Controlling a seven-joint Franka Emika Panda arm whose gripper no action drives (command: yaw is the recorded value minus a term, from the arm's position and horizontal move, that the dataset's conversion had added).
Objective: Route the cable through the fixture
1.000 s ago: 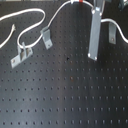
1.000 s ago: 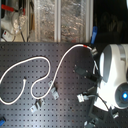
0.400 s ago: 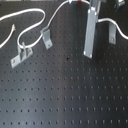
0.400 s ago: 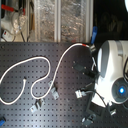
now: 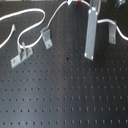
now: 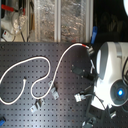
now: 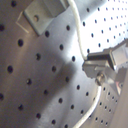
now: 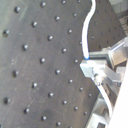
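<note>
White cord at my jaws: the cable (image 8: pixel 88 35) runs straight into my gripper (image 8: pixel 94 69) in both wrist views and comes out again on the other side.
Jaws: closed on the cable, pinching it near its red band (image 6: pixel 85 46), as far as I can judge.
My position: at the far right of the board in the second exterior view, raised above the black perforated board (image 5: pixel 65 95).
Rest of the cable: from my grip it sweeps toward the second exterior view's left in two loose loops, and its free end lies near the left edge.
Fixture: the fixture (image 5: pixel 91 35) is the small grey clip at the first exterior view's right, close to my grip. No cord passes through it yet.
Other hardware: a short bent clip (image 5: pixel 46 37) and a low bracket (image 5: pixel 22 54) sit to the first exterior view's left of the fixture. They are not my target.
Handling: I judge the cord light, limp and smooth. It will sag and trail, it cannot be pushed, and it may slide in my pads if it snags.
Where to hold: close to the red band, leaving only a short lead, so I can lay a taut stretch into the fixture.
Risk: the trailing loops could catch on the bent clip or the bracket.
</note>
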